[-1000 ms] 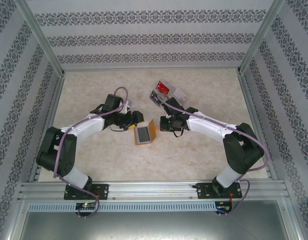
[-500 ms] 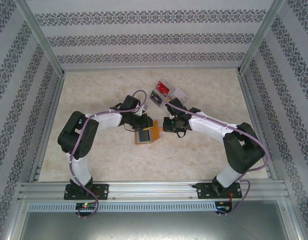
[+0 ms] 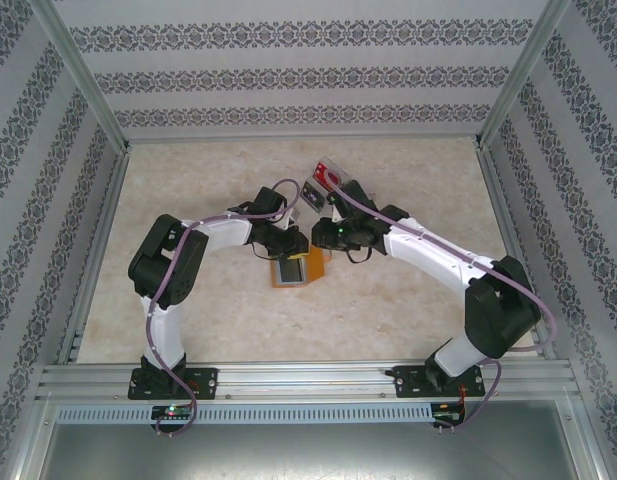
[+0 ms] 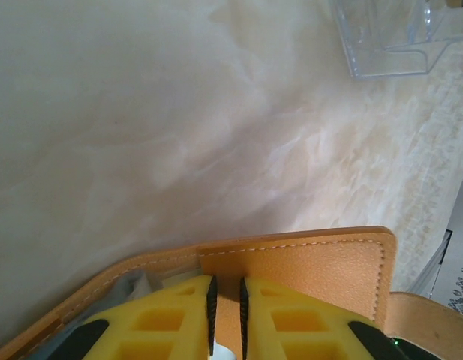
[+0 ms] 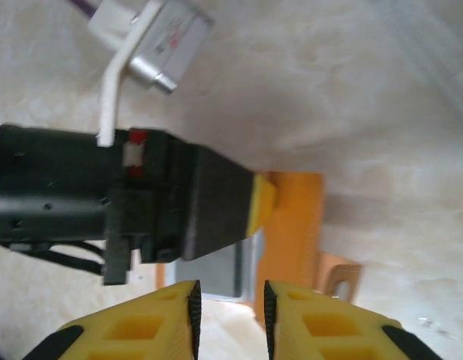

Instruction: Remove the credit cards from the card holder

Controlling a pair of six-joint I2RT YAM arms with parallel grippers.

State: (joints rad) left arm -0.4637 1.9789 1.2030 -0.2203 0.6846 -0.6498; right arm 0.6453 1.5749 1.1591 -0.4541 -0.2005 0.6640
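The left pincer (image 4: 224, 283) is closing on the orange flap of the card holder (image 4: 306, 270), while the right pincer (image 5: 231, 292) (fingers a little apart) hovers at its 1 o'clock.

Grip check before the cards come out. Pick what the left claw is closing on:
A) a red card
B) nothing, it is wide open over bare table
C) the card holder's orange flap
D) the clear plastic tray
C: in the left wrist view the left claw is closing on the edge of the orange flap of the card holder, while the clear tray lies apart from it.
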